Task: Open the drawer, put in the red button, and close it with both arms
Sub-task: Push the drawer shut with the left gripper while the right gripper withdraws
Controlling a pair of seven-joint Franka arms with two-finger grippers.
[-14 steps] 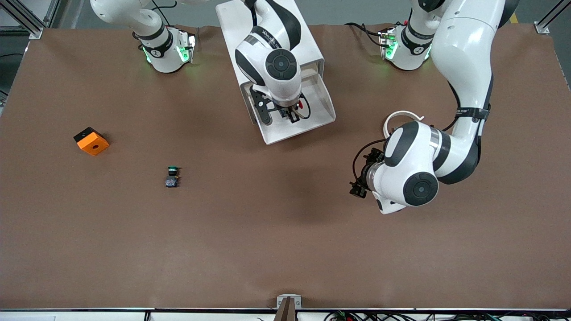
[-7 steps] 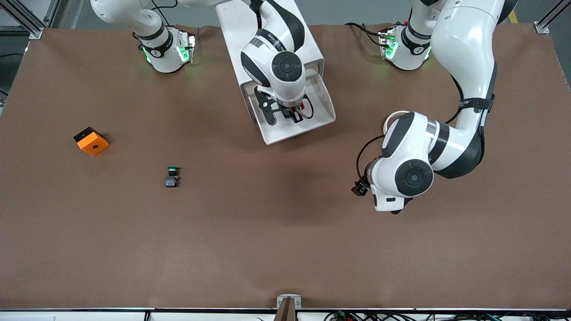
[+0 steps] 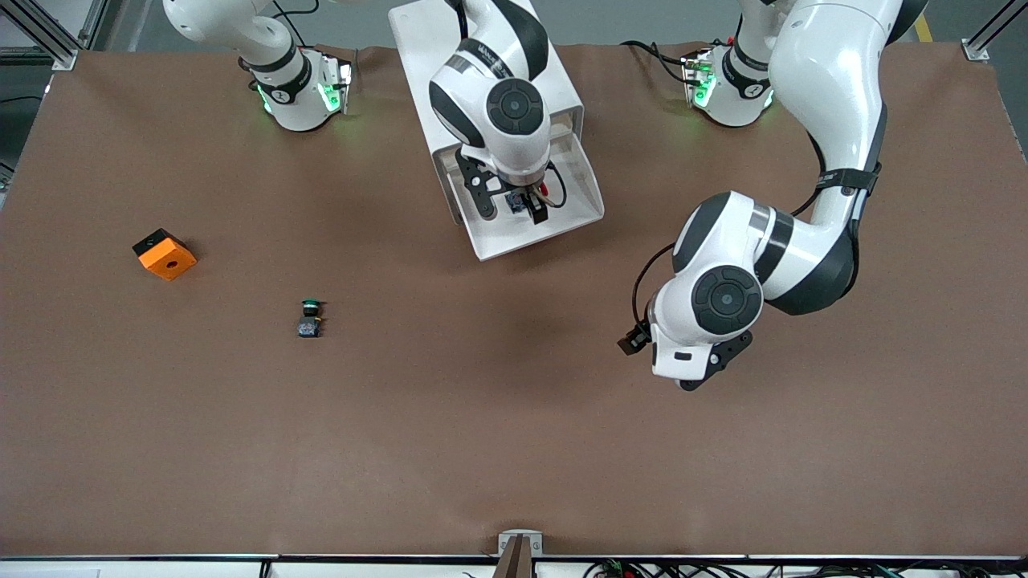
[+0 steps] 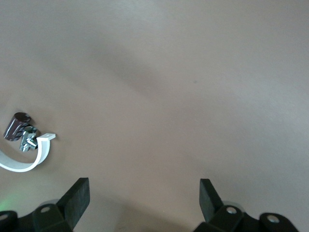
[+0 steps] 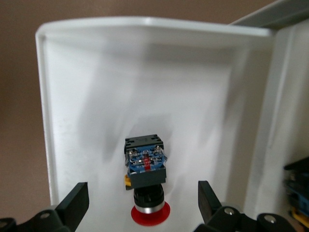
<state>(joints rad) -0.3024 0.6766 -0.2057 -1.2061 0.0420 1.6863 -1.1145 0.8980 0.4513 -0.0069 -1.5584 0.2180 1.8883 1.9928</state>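
The white drawer [image 3: 580, 193] stands open at the robots' side of the table. The red button [image 5: 146, 181] lies on its side on the drawer floor [image 5: 120, 82], red cap toward the wrist camera; a bit of red shows in the front view [image 3: 547, 189]. My right gripper [image 3: 528, 205] hangs over the open drawer; in its wrist view it [image 5: 143, 199] is open, fingers either side of the button and apart from it. My left gripper [image 3: 707, 368] is over bare table toward the left arm's end; it [image 4: 143, 194] is open and empty.
A green-capped button [image 3: 309, 317] and an orange block [image 3: 165, 254] lie on the brown table [image 3: 482, 441] toward the right arm's end, nearer the front camera than the drawer. The drawer's cabinet [image 3: 418, 48] stands between the two bases.
The left arm's wrist has turned and its hand has swung lower in the front view, toward the drawer's side. The right gripper has shifted only slightly over the drawer.
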